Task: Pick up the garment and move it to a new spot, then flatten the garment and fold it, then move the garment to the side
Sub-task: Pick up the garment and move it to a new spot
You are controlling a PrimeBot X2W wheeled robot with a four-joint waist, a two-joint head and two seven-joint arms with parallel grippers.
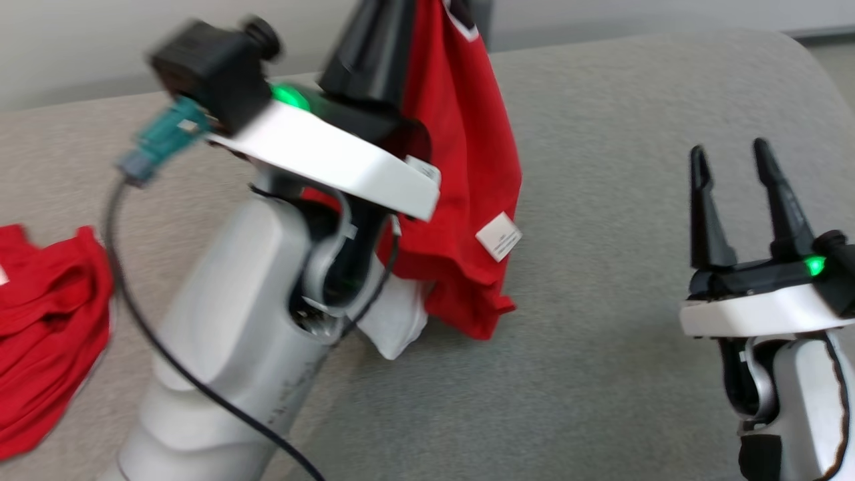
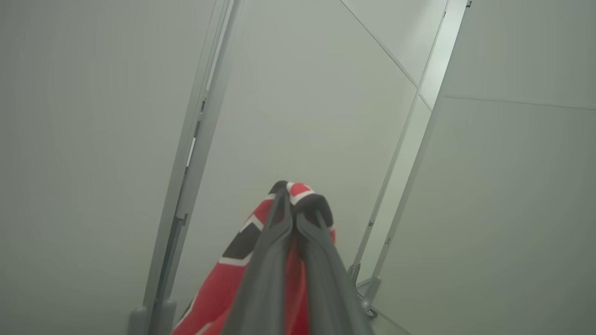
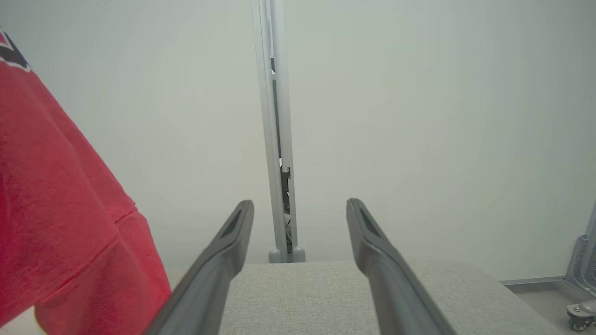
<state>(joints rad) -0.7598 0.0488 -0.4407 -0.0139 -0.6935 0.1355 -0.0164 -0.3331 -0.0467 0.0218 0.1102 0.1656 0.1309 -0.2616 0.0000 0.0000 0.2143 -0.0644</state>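
Red cloth with black and white trim, the garment hangs in the air above the far middle of the grey cushion. It is bunched at its top in the left gripper, whose two fingers are pressed together on the trimmed edge. The right gripper stands over the right part of the cushion. Its fingers are spread as wide as they go, with nothing between them.

We judge the step in hand to be the carry to a new spot. To do it well, we would raise the pinched edge until the lowest corner clearly leaves the cushion. We cannot tell whether that corner is brushing it now. Then we would travel slowly, so the cloth does not swing or slip out of a grip that holds only a small bunch. The bare middle of the cushion looks like the better landing place, well apart from the other heap of red cloth on the cushion's left edge. We would let the hem land first and draw the top away from it, so the cloth lies out long rather than piling up. The free right gripper is well placed to take a lower corner.

The garment's long axis runs straight up and down from the cushion. The trimmed end points up and the hem points down at the cushion. A white label near the hem faces the cushion's right side, and a white fold shows at the bottom.
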